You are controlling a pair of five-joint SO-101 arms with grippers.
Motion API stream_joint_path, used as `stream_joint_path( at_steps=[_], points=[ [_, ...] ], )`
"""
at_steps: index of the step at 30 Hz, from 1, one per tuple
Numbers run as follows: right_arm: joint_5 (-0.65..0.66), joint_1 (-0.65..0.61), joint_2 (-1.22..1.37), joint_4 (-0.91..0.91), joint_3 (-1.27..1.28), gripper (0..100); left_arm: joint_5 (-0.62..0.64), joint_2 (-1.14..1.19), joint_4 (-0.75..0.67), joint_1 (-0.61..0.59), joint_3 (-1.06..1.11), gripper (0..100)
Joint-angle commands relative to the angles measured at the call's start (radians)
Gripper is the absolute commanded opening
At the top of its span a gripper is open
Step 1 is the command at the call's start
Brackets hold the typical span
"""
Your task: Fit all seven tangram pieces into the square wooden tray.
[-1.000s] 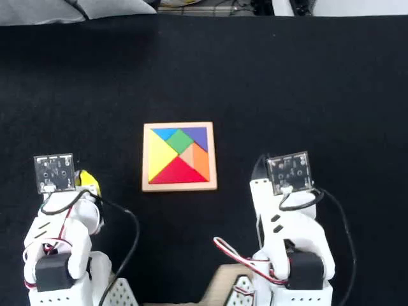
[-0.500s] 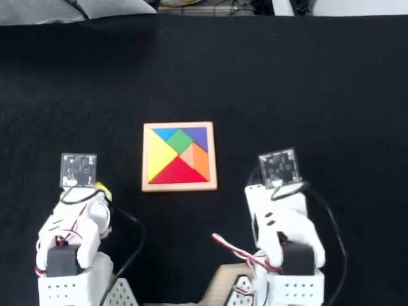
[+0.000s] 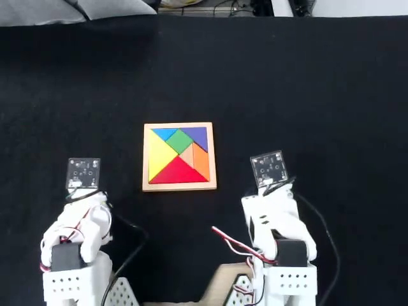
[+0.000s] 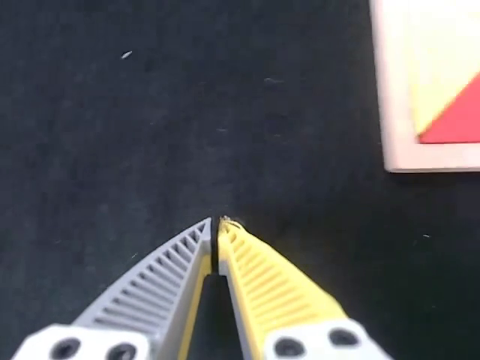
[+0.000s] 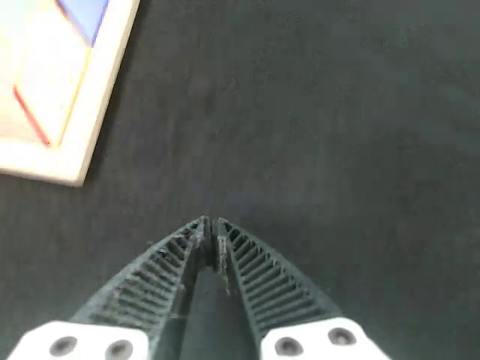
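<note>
The square wooden tray [image 3: 145, 157] lies at the table's middle with all seven pieces flat inside: yellow [image 3: 158, 159], red [image 3: 181, 173], blue [image 3: 165, 134], green [image 3: 182, 140], purple [image 3: 200, 136], orange [image 3: 202, 163] and tan [image 3: 188, 155]. My left arm [image 3: 76, 223] is folded back near its base, left of the tray. Its gripper [image 4: 216, 223] is shut and empty over bare cloth, beside a tray corner [image 4: 394, 112]. My right arm [image 3: 277, 220] is folded back right of the tray, its gripper [image 5: 210, 223] shut on nothing, apart from the tray rim [image 5: 101, 82].
Black cloth [image 3: 287, 89] covers the table on all sides of the tray. A wooden board [image 3: 220, 287] lies between the two arm bases at the front edge. Grey fabric [image 3: 76, 9] shows beyond the far edge.
Both arms have lowered toward the table. The left wrist shifted right and the right wrist shifted left. The tray and pieces stayed put.
</note>
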Motion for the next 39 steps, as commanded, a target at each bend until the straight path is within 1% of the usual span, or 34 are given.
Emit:
stream_joint_path(
  at_steps=[1, 3, 6, 10, 11, 17, 39],
  points=[
    [-0.009, 0.006, -0.088, 0.140, -0.002, 1.2, -0.003, -0.003, 0.009, -0.090, 0.021, 3],
    [-0.012, 0.012, -0.087, 0.140, -0.002, 1.2, -0.003, -0.003, 0.009, -0.124, 0.021, 3],
    [-0.034, 0.025, -0.088, 0.143, -0.002, 1.1, -0.003, -0.002, 0.009, -0.131, 0.021, 3],
    [-0.219, 0.064, -0.088, 0.144, -0.002, 1.1, -0.003, -0.002, 0.009, -0.116, 0.021, 3],
    [-0.232, 0.077, -0.088, 0.144, -0.002, 1.1, -0.003, -0.002, 0.009, -0.108, 0.021, 3],
    [-0.193, 0.089, -0.088, 0.144, -0.002, 1.1, -0.005, -0.002, 0.009, -0.105, 0.021, 3],
    [-0.193, 0.086, -0.088, 0.144, -0.002, 1.4, -0.005, -0.002, 0.009, -0.111, 0.021, 3]
  ],
)
